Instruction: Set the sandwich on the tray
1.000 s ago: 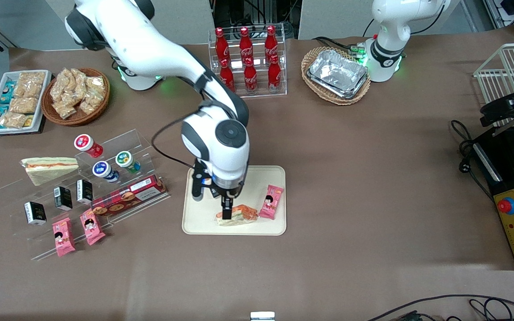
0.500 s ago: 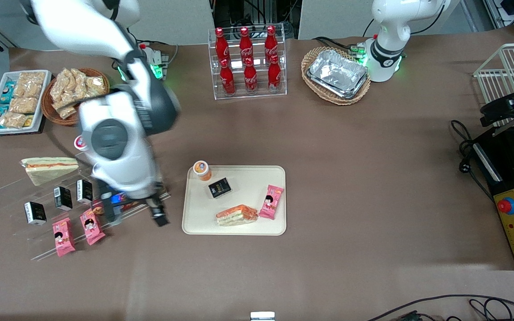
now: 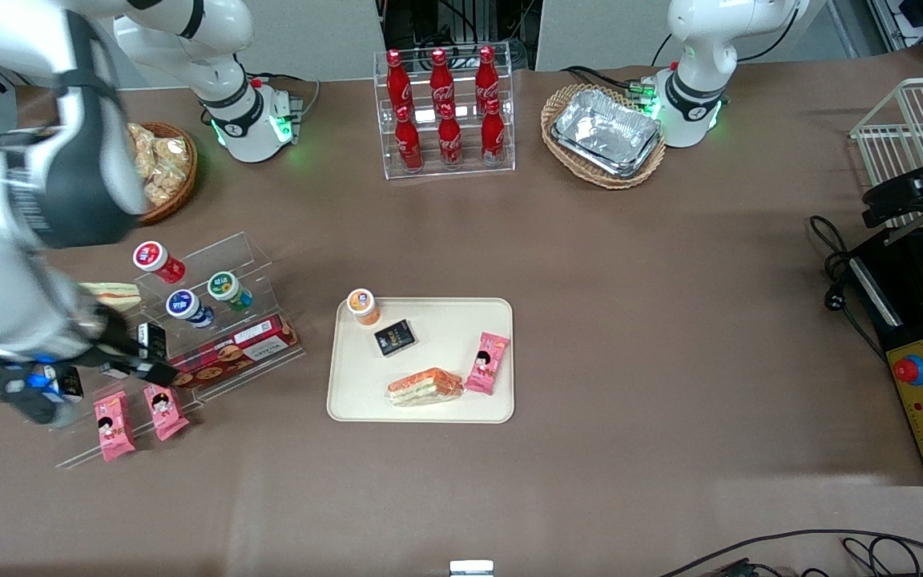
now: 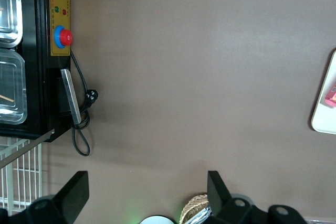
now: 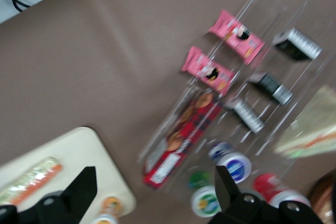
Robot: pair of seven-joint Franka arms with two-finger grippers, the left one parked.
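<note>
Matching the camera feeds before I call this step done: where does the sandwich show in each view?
Front view: sandwich lies on the tray, beside the pink snack packet.
Right wrist view: sandwich on the tray; the gripper hangs above the display rack, open.
Left wrist view: sandwich not in it.
Shared landmark: the tray.

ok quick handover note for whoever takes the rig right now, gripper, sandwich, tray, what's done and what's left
Gripper: empty, fingers spread open, over the clear acrylic snack shelf toward the working arm's end of the table, well clear of the tray.
Sandwich: lying flat on the tray, beside the pink snack packet, nearer the front camera than the black box.
Done: sandwich is placed and released.
Left: nothing for this task; a second, paler sandwich sits on the shelf, untouched.
</note>
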